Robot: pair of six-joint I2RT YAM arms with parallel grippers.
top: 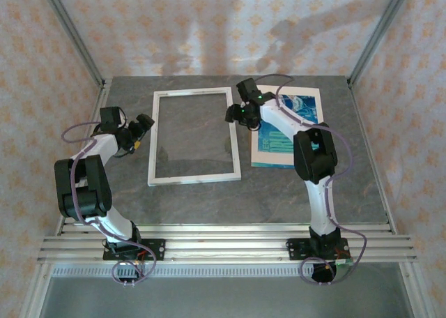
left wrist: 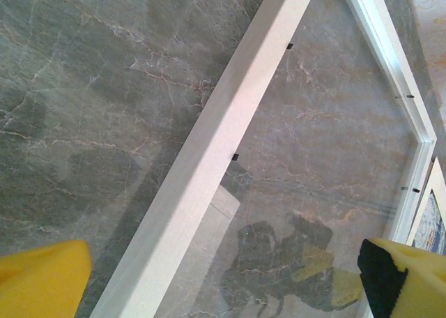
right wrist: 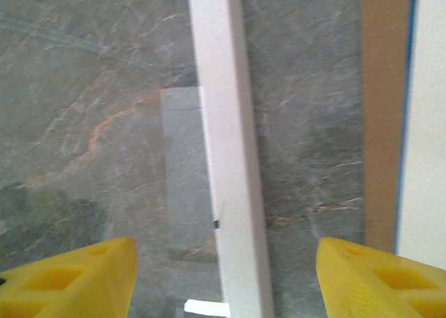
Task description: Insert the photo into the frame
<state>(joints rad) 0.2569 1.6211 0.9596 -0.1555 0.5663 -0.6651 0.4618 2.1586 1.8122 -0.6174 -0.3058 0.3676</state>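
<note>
Right pincer [right wrist: 223, 282] hung with its yellow foam pads partly spread, gripping nothing, straddling the three o'clock rail of the frame [top: 195, 176] without touching it. Left pincer [left wrist: 223, 284] was fully spread and likewise empty, over the nine o'clock rail.

The frame lay flat near the middle of the grey marbled table [top: 313, 192]. It was a thin white rectangle with narrow, square-edged rails, small dark tabs on the inner lip, and a glossy pane that mirrored the left arm. The photo [top: 301, 103] lay flat at three o'clock from the frame, close beside it but not touching, teal and partly under the right arm. A plain brown strip [right wrist: 380, 109] ran along its near edge.

The frame seemed placed, so fetching the photo looked like the step in hand. That would call for catching a thin, flat sheet by one edge, then lowering it squarely inside the rails.
</note>
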